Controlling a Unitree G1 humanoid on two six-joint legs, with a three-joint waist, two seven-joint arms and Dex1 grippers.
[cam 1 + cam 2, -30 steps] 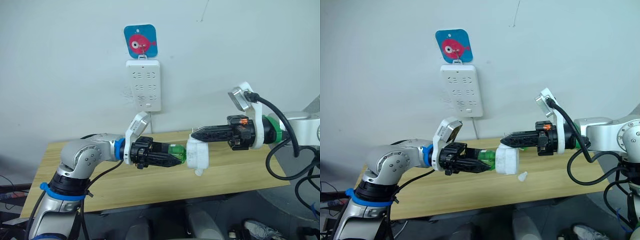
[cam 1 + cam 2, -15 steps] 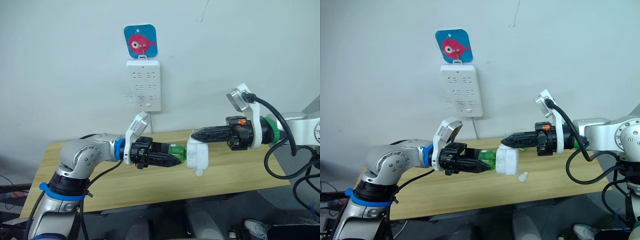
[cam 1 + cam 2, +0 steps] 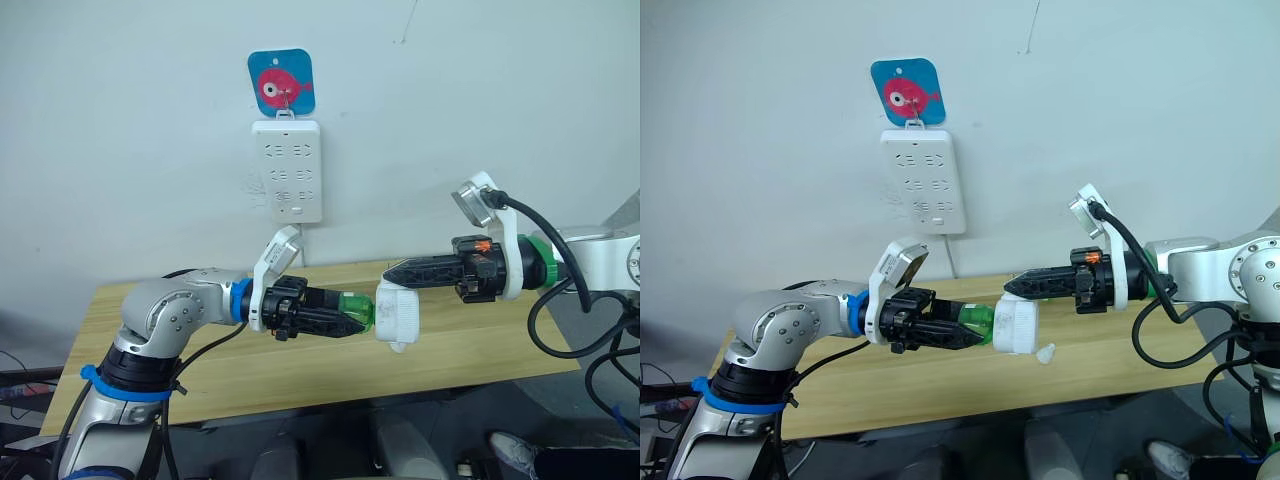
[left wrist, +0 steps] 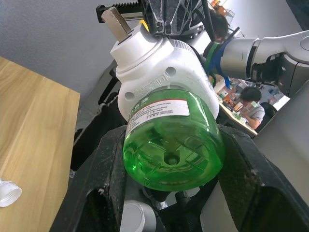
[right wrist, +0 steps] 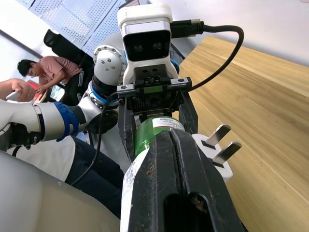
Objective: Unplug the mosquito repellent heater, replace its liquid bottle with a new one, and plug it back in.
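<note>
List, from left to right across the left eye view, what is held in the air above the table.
Left gripper → green bottle → white heater → right gripper.

heater point(image 3: 397, 314): white | bottle point(image 4: 173, 142): clear green, white-red label | table point(image 3: 250, 365): light wood grain | wall tag point(image 3: 281, 82): blue, pink fish

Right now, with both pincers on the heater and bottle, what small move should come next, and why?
Probably open the right pincer to let go of the heater while the left pincer holds the green bottle: the bottle sits in the heater.
</note>
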